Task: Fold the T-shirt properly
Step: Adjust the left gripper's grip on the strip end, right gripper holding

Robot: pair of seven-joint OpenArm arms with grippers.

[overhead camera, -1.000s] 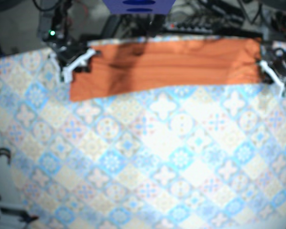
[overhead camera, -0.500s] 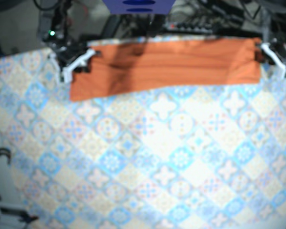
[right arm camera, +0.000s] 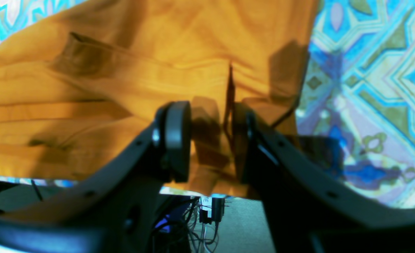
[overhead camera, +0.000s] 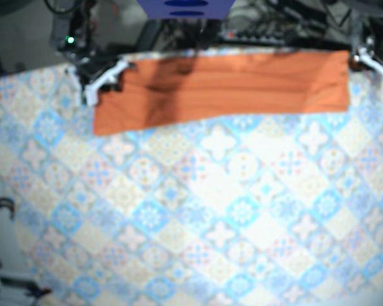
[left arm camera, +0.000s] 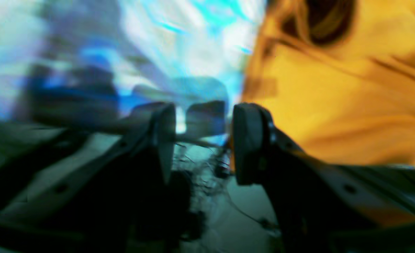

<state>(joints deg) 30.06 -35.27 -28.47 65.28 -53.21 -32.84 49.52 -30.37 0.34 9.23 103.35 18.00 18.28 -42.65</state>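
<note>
Left wrist: left gripper (left arm camera: pixel 204 140) jaws stood apart, empty, T-shirt (left arm camera: pixel 334 105) just beside | Right wrist: right gripper (right arm camera: pixel 211 140) jaws apart over the T-shirt's end, nothing pinched | Base: T-shirt lay as a long band along the table's (overhead camera: pixel 210 223) far edge | Step: likely between folds | Next: pinch one end, carry it across.

Table (overhead camera: pixel 179 268) is fully covered by a tablecloth (overhead camera: pixel 287 191) with a tile print in blue, cream and tan, diamonds and rosettes. Orange T-shirt (overhead camera: pixel 223 86) lies flat on the cloth, folded into one long band along the far edge, across most of the width. Its left end reaches nearer than its right. Dark shadow patch on the left part, faint lengthwise creases.
</note>
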